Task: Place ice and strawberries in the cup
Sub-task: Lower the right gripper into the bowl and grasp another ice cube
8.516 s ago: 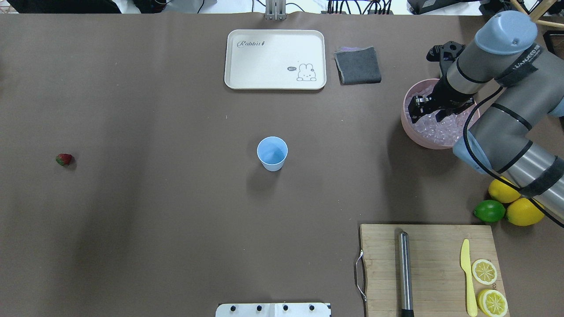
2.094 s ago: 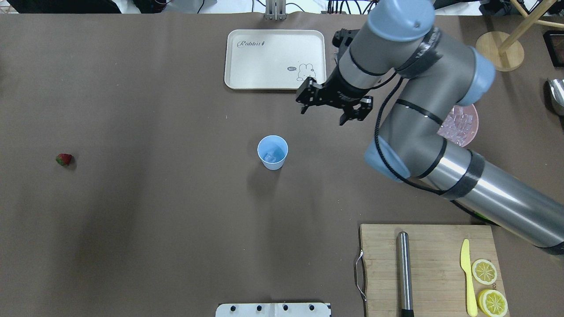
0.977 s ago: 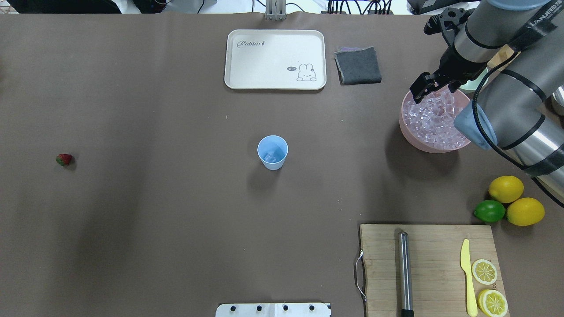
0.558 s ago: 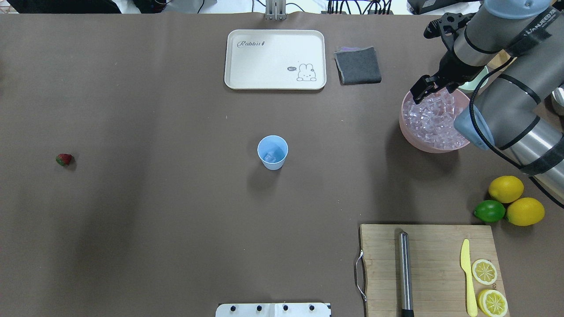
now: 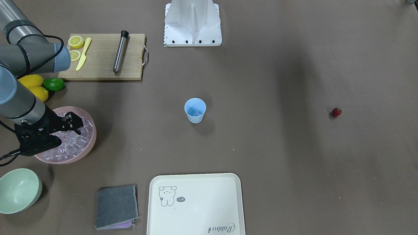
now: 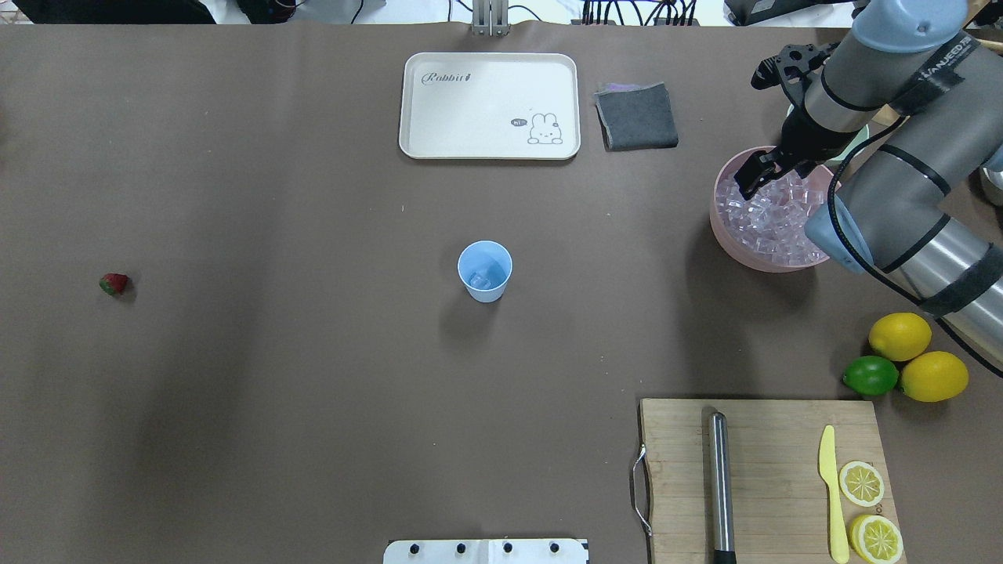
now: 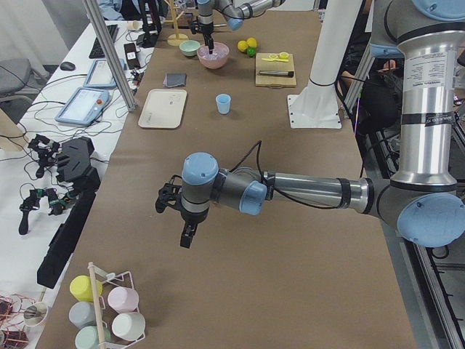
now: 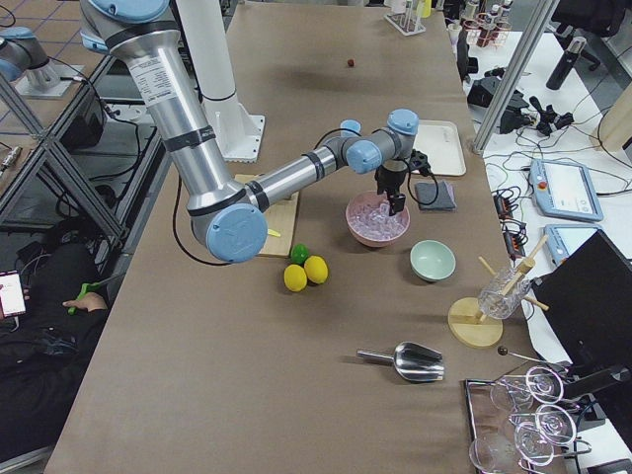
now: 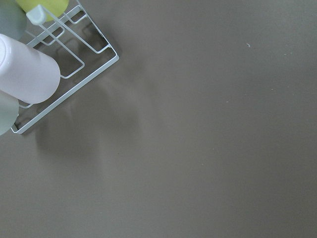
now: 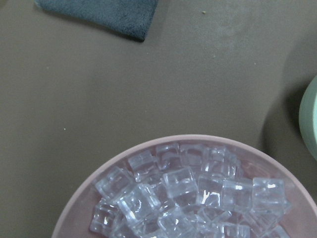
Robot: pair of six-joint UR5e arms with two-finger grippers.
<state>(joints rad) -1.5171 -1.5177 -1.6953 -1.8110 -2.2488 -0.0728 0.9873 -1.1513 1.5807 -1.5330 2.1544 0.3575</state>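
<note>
Ice (image 5: pixel 73 143): heaped in the pink bowl (image 5: pixel 94 138), directly beneath our right pincer (image 5: pixel 69 132); we also make out a cube or two inside the cup (image 5: pixel 195 111).
Cup place: upright at mid-bench, well apart from the right pincer.
Strawberry (image 5: pixel 336 112): alone on the bench (image 5: pixel 261 147), beyond the cup and farthest from that pincer.
Right pincer state: fingers spread, low over the cubes, holding nothing we can see; we cannot tell whether they touch the cubes.
Left pincer (image 7: pixel 174 218): over bare bench, well apart from the cup; we cannot tell whether it is spread or pressed together.
Counts: one cup at mid-bench and more on the rack, one strawberry, one pink bowl, cubes too many to count.

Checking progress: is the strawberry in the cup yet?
No, the strawberry lies on the table, far from the cup.
</note>
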